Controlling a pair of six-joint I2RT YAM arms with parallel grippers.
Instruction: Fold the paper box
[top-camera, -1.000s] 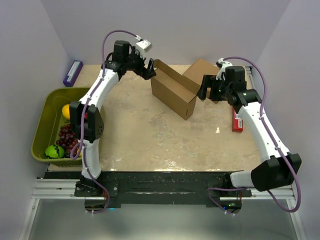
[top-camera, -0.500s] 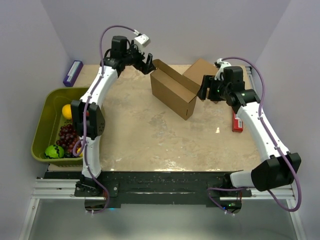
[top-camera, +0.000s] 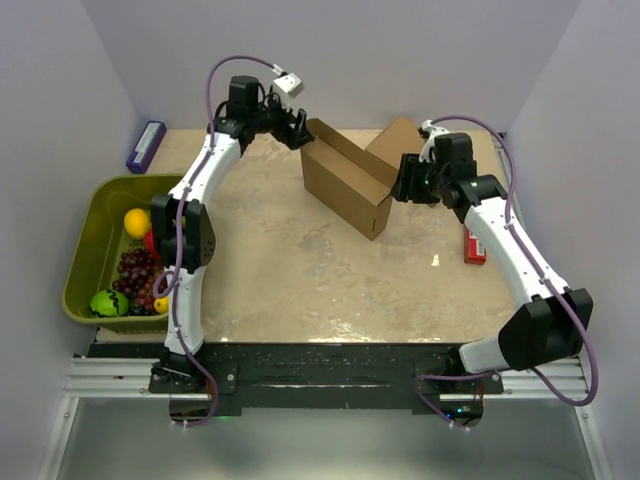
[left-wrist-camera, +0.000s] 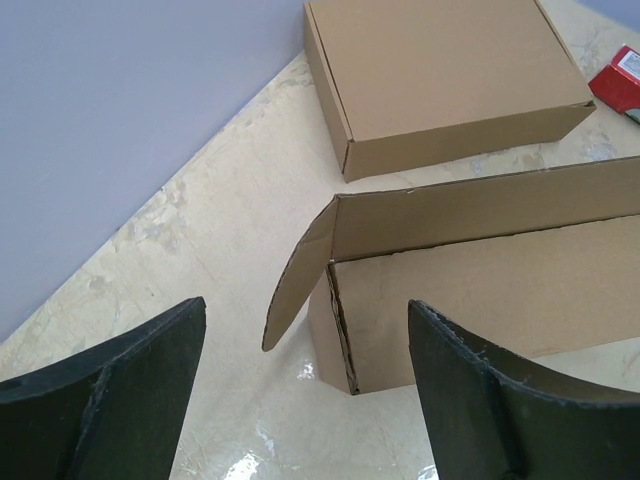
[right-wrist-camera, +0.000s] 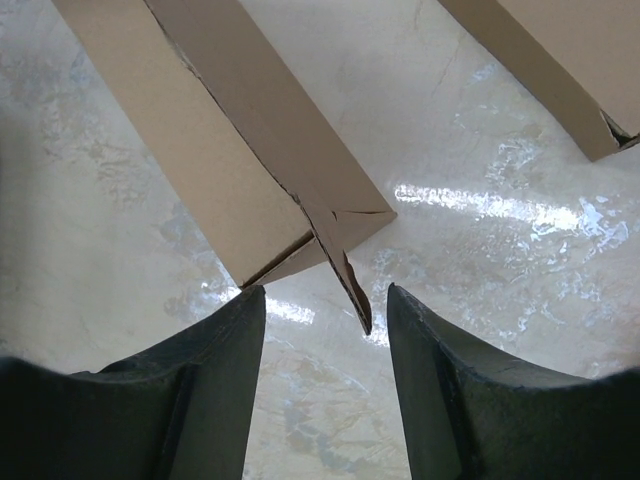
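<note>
Beige surface (top-camera: 280, 280); box (top-camera: 345, 185) long axis runs far-left to near-right. My L end effector (top-camera: 298, 131) open, just off far end; R end effector (right-wrist-camera: 325, 300) open, straddling right-end flap tip (right-wrist-camera: 350, 285). R nearer.

The paper box (top-camera: 345, 188) stands at the far middle of the table (top-camera: 300, 285), with a closed carton (top-camera: 405, 138) just behind it to the right. The left gripper (top-camera: 298, 132) hangs off its left end, the right gripper (top-camera: 402, 187) off its right. A bin (top-camera: 76, 268) of fruit (top-camera: 135, 270) lies far left.

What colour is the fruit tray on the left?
Olive green; the tray shows best from the top external camera.
</note>
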